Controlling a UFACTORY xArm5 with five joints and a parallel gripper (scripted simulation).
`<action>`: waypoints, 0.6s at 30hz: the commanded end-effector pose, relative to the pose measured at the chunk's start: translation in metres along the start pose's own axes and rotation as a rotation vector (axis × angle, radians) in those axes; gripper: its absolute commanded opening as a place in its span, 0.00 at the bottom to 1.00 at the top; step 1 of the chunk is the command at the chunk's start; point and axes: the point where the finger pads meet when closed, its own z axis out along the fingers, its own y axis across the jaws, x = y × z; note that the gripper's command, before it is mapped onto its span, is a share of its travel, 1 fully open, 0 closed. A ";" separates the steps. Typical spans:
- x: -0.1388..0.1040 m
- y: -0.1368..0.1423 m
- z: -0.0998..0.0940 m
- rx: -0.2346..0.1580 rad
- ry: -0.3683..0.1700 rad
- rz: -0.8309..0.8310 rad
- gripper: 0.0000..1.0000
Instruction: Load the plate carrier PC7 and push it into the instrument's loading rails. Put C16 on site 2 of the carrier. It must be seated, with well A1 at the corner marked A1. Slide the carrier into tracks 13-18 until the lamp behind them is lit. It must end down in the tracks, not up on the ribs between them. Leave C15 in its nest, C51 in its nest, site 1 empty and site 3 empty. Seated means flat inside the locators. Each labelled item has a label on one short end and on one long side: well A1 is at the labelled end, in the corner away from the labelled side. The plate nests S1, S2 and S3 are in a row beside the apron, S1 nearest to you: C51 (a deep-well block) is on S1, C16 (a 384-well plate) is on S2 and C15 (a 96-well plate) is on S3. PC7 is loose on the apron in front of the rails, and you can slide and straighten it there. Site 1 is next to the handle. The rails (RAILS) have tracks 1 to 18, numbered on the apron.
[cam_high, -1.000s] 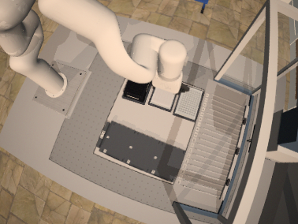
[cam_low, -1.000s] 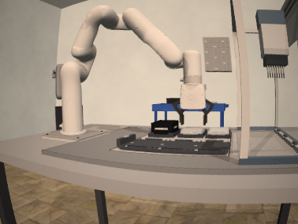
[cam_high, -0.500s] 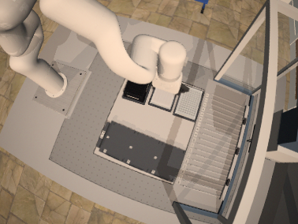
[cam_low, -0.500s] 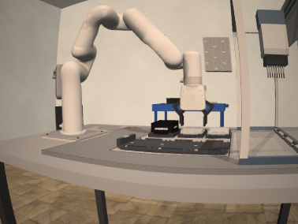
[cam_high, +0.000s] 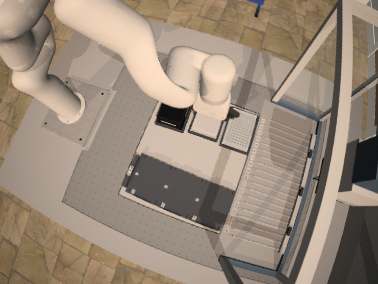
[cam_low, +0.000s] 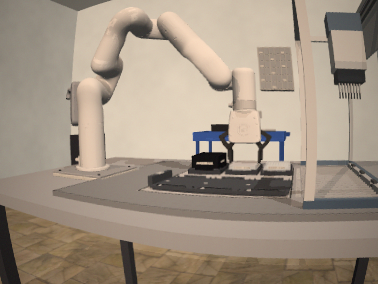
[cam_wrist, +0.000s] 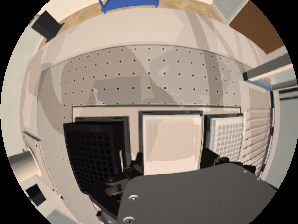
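Hand (cam_high: 212, 117) (cam_low: 245, 159) (cam_wrist: 173, 160) partly hidden from above.

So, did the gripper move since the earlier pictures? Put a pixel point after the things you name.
Yes, down a little: the gripper (cam_high: 212, 109) (cam_low: 245, 160) (cam_wrist: 173, 160) sits lower against the blue table (cam_high: 256, 4) (cam_low: 200, 136) (cam_wrist: 131, 6) behind it.
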 end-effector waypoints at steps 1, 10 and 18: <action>0.000 0.001 0.001 -0.004 0.001 0.000 1.00; 0.000 0.001 0.006 -0.004 0.001 0.000 1.00; 0.000 0.001 0.006 -0.004 0.001 0.000 1.00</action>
